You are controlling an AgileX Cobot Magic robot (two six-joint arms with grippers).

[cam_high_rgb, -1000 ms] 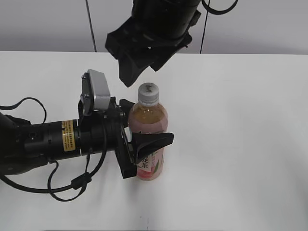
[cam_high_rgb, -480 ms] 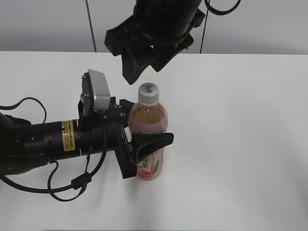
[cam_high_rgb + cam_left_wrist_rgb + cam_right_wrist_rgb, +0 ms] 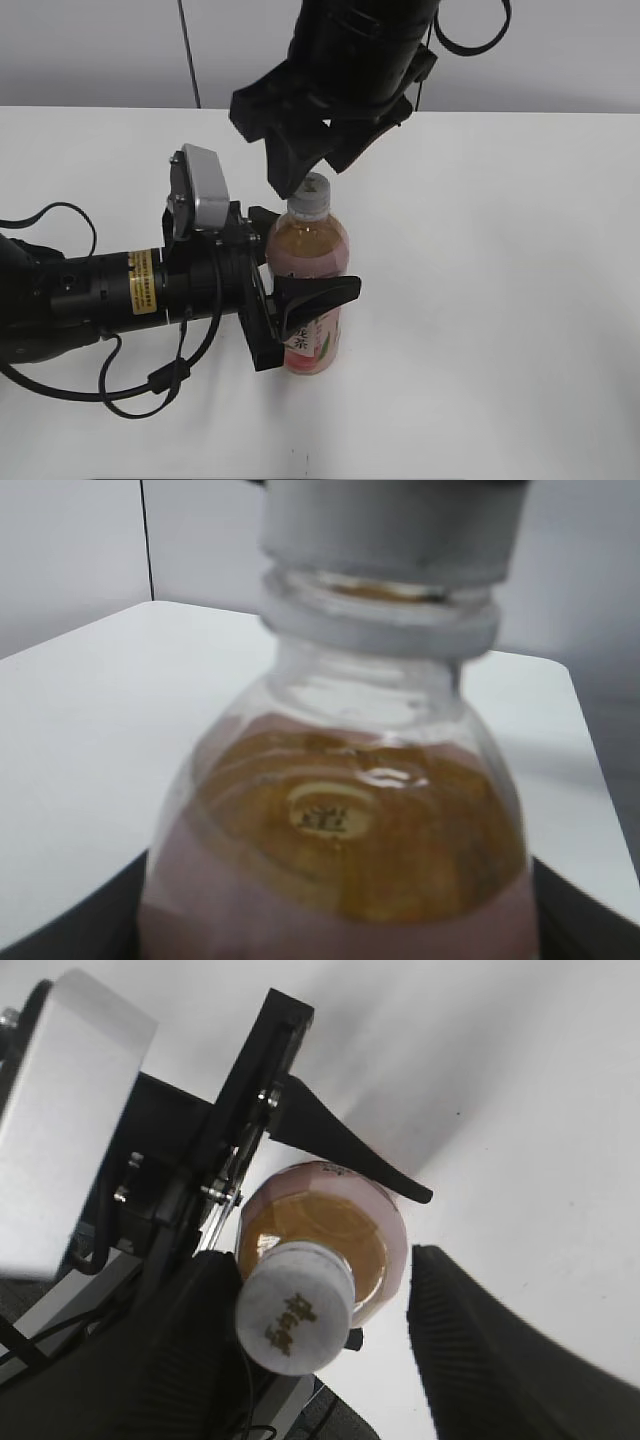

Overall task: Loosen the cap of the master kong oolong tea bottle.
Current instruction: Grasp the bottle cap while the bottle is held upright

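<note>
The master kong oolong tea bottle (image 3: 310,262) stands upright on the white table, amber tea above a pink label. My left gripper (image 3: 300,300) is shut on the bottle's body from the left; the left wrist view is filled by the bottle's shoulder (image 3: 340,810). The white cap (image 3: 310,192) sits on the neck; in the right wrist view the cap (image 3: 295,1307) shows a dark logo on top. My right gripper (image 3: 310,160) is open just above the cap, one finger on each side (image 3: 320,1340), the left finger close to the cap.
The white table (image 3: 500,300) stretches to the right and front of the bottle. A grey wall (image 3: 100,50) with dark vertical seams stands behind the table's far edge. The left arm and its cables (image 3: 100,300) lie across the table's left side.
My right gripper has come down and a little to the right, from only slightly higher above the bottle to just over the cap. The left gripper and the bottle have not moved.
</note>
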